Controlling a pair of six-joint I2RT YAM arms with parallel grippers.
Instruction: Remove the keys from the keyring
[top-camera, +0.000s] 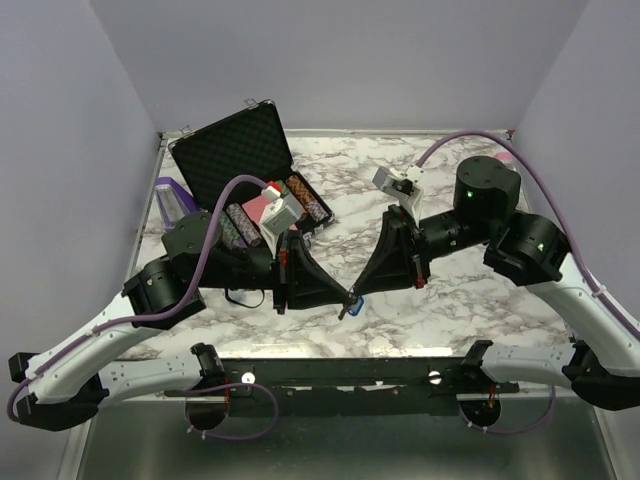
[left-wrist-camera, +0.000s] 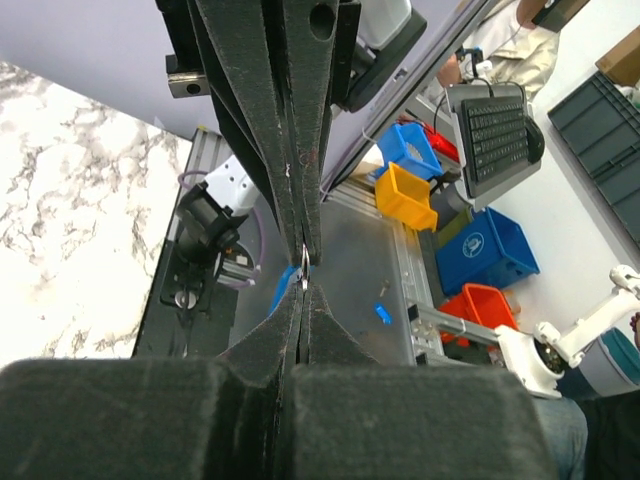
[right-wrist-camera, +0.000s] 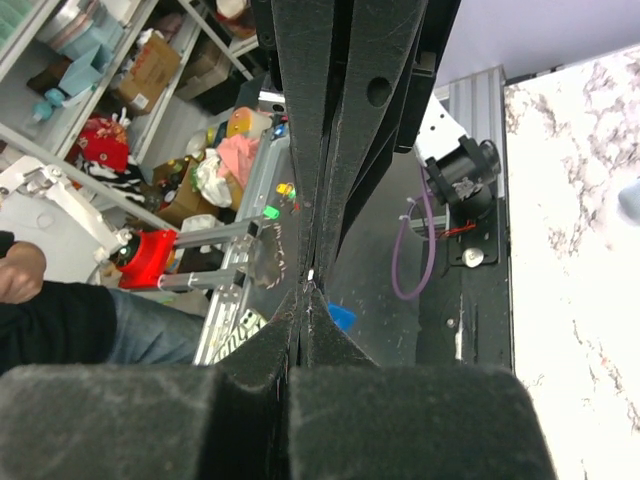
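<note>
Top external view first: we see a big white and grey marble table (top-camera: 450, 300). At the back left of it sits an open black poker chip case (top-camera: 235, 150) with rows of round striped chips (top-camera: 305, 200) inside.

Two black and white robot arms reach in from the near edge. They meet tip to tip over the middle of the table. The left pincer (top-camera: 346, 298) points right and the right pincer (top-camera: 358, 293) points left, and their tips touch.

Both wrist views show us each pincer pressed together, with no gap between its fingers. The keyring (top-camera: 356, 308) is right where the two tips meet, up in the air above the table. It is a small blue oval plastic tag (left-wrist-camera: 283, 292) on a thin metal ring (left-wrist-camera: 303, 270). In the left wrist view the ring sits between the two tips, and both pincers seem to pinch it. The blue tag hangs just beside the tips, and we see it in the right wrist view too.

We cannot pick out the tiny silver metal key. It is too small to tell where it is.
</note>
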